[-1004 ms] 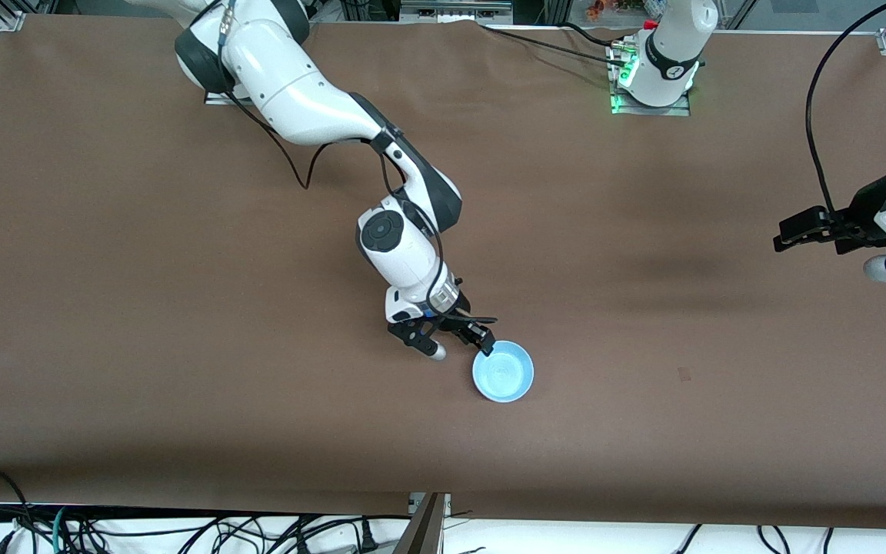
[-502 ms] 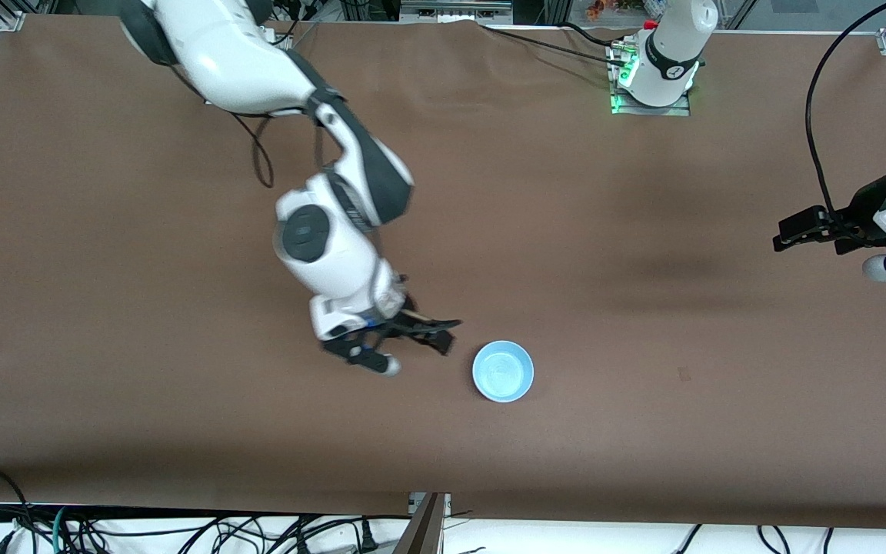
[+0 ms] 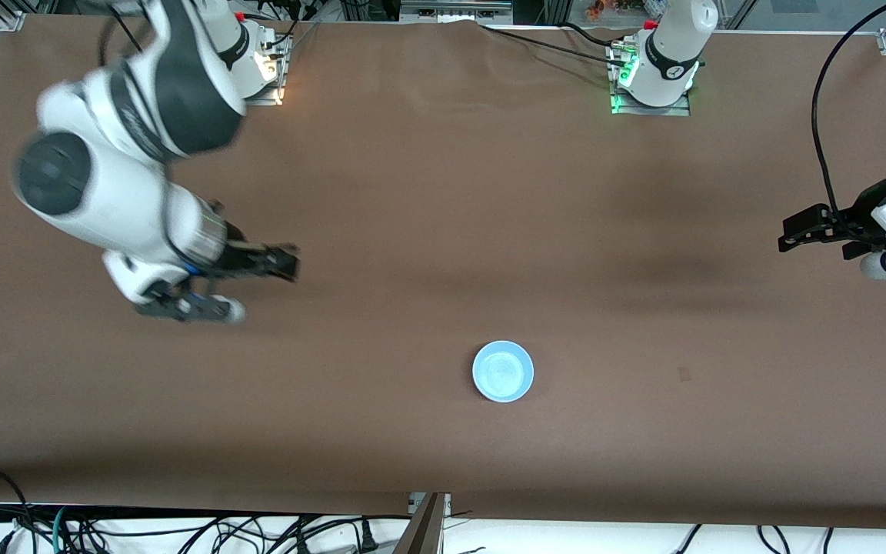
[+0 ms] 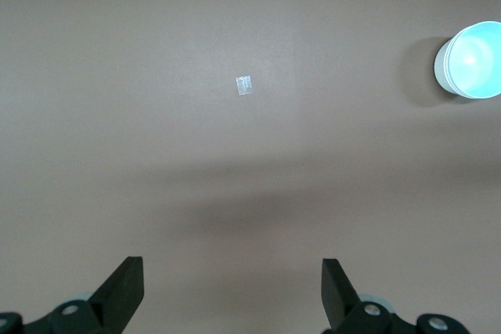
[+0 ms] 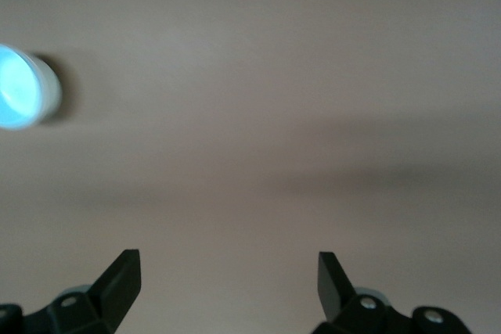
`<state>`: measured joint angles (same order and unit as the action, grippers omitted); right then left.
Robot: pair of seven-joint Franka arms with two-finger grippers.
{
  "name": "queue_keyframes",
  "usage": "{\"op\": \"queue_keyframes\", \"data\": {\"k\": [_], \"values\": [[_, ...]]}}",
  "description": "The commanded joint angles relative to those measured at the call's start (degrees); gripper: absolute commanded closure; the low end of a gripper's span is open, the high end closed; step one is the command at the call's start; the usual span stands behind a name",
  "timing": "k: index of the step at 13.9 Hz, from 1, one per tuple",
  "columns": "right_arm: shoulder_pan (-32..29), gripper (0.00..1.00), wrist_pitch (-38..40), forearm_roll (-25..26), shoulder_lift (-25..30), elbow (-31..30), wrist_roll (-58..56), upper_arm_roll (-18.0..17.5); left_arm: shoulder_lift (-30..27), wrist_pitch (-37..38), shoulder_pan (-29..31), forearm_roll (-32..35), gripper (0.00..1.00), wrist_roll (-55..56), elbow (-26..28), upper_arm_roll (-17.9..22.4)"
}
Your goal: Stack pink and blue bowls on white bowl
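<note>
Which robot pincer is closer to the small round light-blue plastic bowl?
The right pincer, open over bare table toward the right arm's end, is closer to the small round light-blue plastic bowl. The left pincer, also open, waits over the left arm's end of the table.

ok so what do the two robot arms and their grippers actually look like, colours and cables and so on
Both arms have glossy white rounded shells with dark grey or black joint sections and round dark caps. Thin black cables run along them. Each base sits on a metal plate; the left arm's glows green. The right gripper and left gripper are black two-finger units with wedge-shaped fingers, grey fasteners and pale round parts.
</note>
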<state>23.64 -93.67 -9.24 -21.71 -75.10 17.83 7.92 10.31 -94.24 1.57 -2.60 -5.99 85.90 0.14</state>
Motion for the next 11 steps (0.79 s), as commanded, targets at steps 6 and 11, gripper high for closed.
{"op": "queue_keyframes", "data": {"k": [6, 11], "values": [[-1.6, 0.0, 0.8, 8.3, 20.6, -22.9, -13.2, 2.6, 0.5, 0.4, -4.3, 7.1, 0.0, 3.2, -1.3, -0.1], [-12.8, 0.0, 0.9, 8.1, 19.5, -19.5, -18.4, -6.2, 0.5, 0.4, -4.3, 6.4, 0.0, 3.8, -1.4, 0.0]]}}
